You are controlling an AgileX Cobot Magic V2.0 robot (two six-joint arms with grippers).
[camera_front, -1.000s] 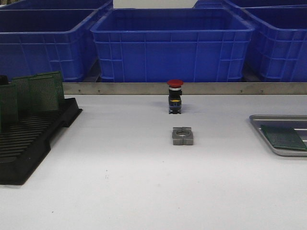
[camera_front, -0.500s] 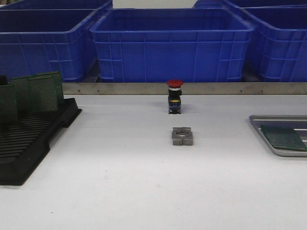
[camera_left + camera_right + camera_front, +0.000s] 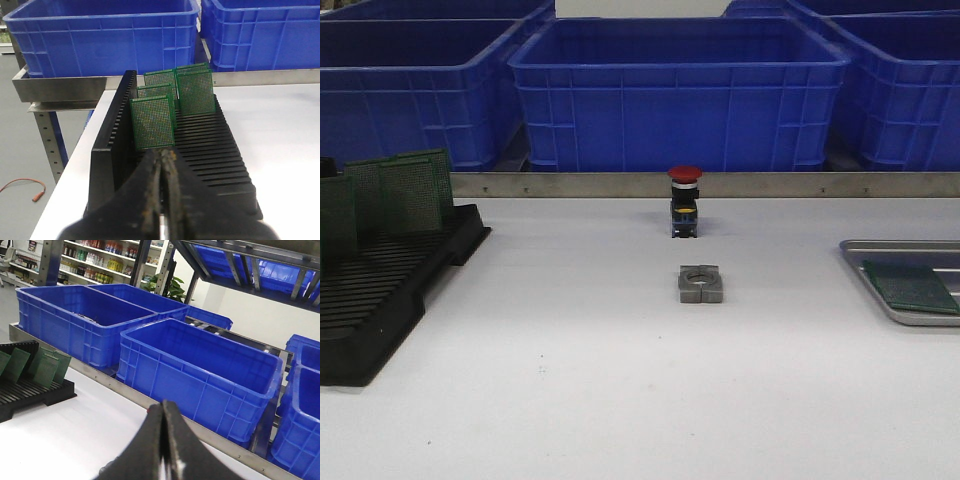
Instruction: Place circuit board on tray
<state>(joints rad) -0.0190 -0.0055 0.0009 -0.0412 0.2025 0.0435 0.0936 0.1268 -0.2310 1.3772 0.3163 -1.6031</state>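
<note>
left gripper (image 3: 162,162): fingers pressed together, nothing between them; sits at the near end of the black slotted rack (image 3: 200,150), aimed at the nearest upright board (image 3: 152,122).
right gripper (image 3: 162,415): fingers pressed together too, empty; raised, facing the far bins, well apart from the tray.
step in hand (judged): next pick from the rack, left arm.
how to do it well: part the fingers first, straddle the top edge of the nearest board only, close on the bare margin, lift straight up along the slot; any tilt likely to jam it or knock the neighbours behind.
rack, front view (image 3: 380,290): at 9 o'clock on the table; matte black plastic, fine parallel slots, sloped side walls; 5 boards upright in the wrist view, thin green perfboard with a dense dot grid.
tray (image 3: 890,250): at 3 o'clock, cut by the frame edge; flat silver-grey metal, rounded corner, low rim, raised ribs.
circuit board on tray (image 3: 910,287): 1 lying flat, dark green, near corner close to the rim; place the next one beside it, not overlapping.
table (image 3: 620,400): plain white, smooth, matte.
metal block (image 3: 701,283): centre; grey, squat, round bore, notched sides.
push button (image 3: 685,200): at 12 o'clock beyond the block; red mushroom cap, black body, yellow band.
blue bins (image 3: 680,90): farthest; glossy ribbed plastic behind a steel rail.
</note>
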